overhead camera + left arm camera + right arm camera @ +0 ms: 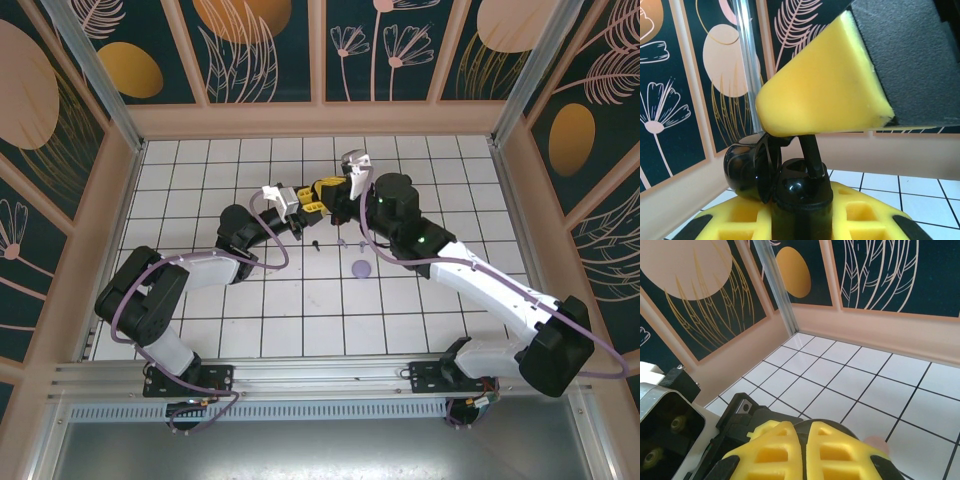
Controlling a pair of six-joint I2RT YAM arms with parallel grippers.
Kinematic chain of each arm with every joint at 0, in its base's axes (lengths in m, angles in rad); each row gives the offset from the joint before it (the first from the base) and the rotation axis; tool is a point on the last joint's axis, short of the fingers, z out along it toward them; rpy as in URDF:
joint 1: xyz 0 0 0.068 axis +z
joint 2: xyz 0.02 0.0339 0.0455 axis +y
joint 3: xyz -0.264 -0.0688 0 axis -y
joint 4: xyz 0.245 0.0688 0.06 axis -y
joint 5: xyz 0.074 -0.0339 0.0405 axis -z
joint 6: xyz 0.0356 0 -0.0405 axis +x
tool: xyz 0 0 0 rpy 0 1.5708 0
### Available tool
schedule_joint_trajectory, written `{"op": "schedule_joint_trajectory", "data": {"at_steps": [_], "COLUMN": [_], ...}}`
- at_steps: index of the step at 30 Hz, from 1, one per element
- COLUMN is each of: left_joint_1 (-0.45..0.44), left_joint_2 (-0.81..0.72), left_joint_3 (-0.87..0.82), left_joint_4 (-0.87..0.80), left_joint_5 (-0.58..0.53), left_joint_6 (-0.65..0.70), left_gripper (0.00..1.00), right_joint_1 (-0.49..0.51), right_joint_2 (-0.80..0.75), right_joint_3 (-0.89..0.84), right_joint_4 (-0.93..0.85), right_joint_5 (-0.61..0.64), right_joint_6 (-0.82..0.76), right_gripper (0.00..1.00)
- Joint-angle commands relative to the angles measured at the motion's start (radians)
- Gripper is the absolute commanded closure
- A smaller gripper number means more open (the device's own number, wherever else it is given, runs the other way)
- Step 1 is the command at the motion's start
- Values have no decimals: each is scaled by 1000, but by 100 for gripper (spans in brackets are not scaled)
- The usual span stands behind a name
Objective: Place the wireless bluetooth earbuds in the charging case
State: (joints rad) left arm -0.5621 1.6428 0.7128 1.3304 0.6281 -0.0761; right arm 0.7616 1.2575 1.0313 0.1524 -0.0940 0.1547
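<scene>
Seen from above, the two arms meet over the middle of the desk (440, 170), left jaws and right jaws tip to tip, too crowded to tell what sits between them. That view alone gives the loose things on the tiles nearer the arm bases. There is a small loose black earbud (316, 243), tiny lavender bits (341, 241) too small to make out, and a round lavender case (362, 268) lying flat just beyond them. The left wrist camera supplies what the overhead view hides. The left jaws pinch a glossy black charging case (800, 197) between their yellow fingers (740, 217), and its rounded lid (746, 172) stands open to the left. From the case's well a thin black earbud stem (811, 155) rises to the underside of the right arm's yellow finger (825, 95), which hangs over the case. I cannot tell whether the stem is nipped there or only touched. The right wrist camera shows the right jaws nearly shut, their fingers (775, 450) side by side with a narrow dark gap, above bare white tiles. A grey and black housing (665, 430) sits at lower left. A blurred pinkish thing (876, 444) lies just beside the right finger, too soft to name.
</scene>
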Motion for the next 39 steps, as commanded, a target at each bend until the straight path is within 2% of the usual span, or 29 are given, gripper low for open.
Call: {"op": "schedule_joint_trajectory", "data": {"at_steps": [1,10,23,28,30,36,39], "left_joint_1": [-5,-5,-5,-6,-5,-6,-5], "left_joint_2": [-24,-33,-69,-67,-63,-43,-28], "left_joint_3": [52,48,47,47,44,26,13], "left_joint_4": [89,85,92,87,83,91,104], "left_joint_5": [19,14,26,26,23,11,0], "left_joint_6": [-8,-1,-8,-11,-7,-10,-8], "left_gripper": [100,100,100,100,100,100,100], "right_joint_1": [25,28,41,41,41,38,33], "right_joint_2": [14,9,30,45,49,57,47], "right_joint_3": [-24,-12,-44,-25,-10,85,132], "right_joint_4": [-78,-67,-129,-133,-137,-161,-177], "right_joint_5": [-11,-7,37,41,45,58,54], "right_joint_6": [-25,-29,-122,-101,-83,-11,23], "right_gripper": [93,93,95,92,86,54,47]}}
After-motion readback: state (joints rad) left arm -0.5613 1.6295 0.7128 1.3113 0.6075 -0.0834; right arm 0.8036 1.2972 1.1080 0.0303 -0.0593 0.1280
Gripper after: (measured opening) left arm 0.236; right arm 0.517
